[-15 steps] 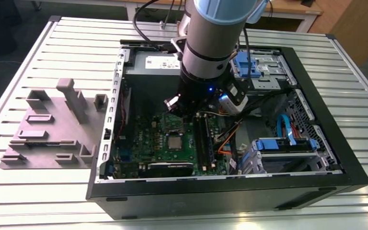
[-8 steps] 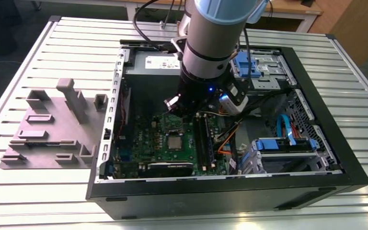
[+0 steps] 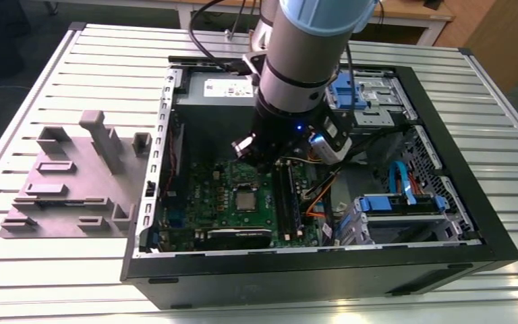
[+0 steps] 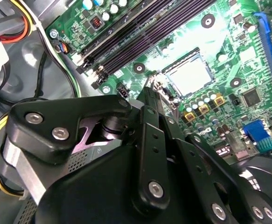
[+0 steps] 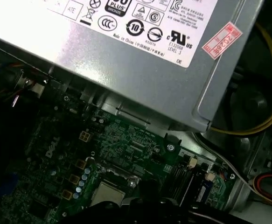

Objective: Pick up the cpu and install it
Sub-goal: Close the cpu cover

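- Grip state of the end effector [image 4: 150, 93]: it is fully closed, and nothing is seen to be held. It hangs low inside the computer case [image 3: 313, 270], just above the motherboard [image 3: 205, 196].
- Close beside its tip, in the second wrist view, the cpu [image 4: 188, 74] is seen lying flat in the socket frame [image 4: 166, 70], pale metal top upward. It is not touched by the end effector.
- Being square, the cpu has no real long axis. Its edges are lined up with the socket frame and run parallel to the memory slots [image 4: 140, 37] alongside. Which corner carries the orientation mark cannot be made out.
- Should the chip be pressed while slightly skewed or turned the wrong way, the socket contacts could be bent.
- A sideways drift could bring the end effector against the memory slots or small board parts, since little room is left.
- The case rests on the ribbed desk [image 3: 97, 67].
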Controlling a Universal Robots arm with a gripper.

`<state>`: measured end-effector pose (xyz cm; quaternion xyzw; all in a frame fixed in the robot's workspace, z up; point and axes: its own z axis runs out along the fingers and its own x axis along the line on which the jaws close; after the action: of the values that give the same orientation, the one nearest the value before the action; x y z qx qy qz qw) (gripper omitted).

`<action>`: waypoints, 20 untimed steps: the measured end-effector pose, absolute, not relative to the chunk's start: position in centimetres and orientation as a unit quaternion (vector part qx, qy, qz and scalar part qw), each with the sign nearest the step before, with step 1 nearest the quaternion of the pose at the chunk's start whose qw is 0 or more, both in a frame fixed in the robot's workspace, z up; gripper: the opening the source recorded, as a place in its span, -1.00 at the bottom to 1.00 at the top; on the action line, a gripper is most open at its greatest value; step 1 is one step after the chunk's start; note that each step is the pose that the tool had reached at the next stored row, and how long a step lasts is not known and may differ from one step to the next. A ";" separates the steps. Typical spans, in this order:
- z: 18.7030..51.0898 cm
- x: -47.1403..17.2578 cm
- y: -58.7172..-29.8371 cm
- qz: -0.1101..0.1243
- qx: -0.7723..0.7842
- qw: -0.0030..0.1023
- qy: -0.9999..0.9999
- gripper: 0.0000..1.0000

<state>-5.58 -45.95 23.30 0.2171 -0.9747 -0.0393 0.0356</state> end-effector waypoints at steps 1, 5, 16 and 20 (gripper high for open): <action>23.3 -5.5 -46.1 -0.039 0.217 0.036 -0.975 -0.80; 23.3 -5.3 -46.5 -0.040 0.217 0.038 -0.975 -0.80; 23.3 -5.1 -47.1 -0.040 0.217 0.038 -0.975 -0.80; 23.3 -5.1 -47.1 -0.040 0.217 0.038 -0.975 -0.80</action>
<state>-5.06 -47.11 23.30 0.2169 -0.9746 -0.0398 0.0381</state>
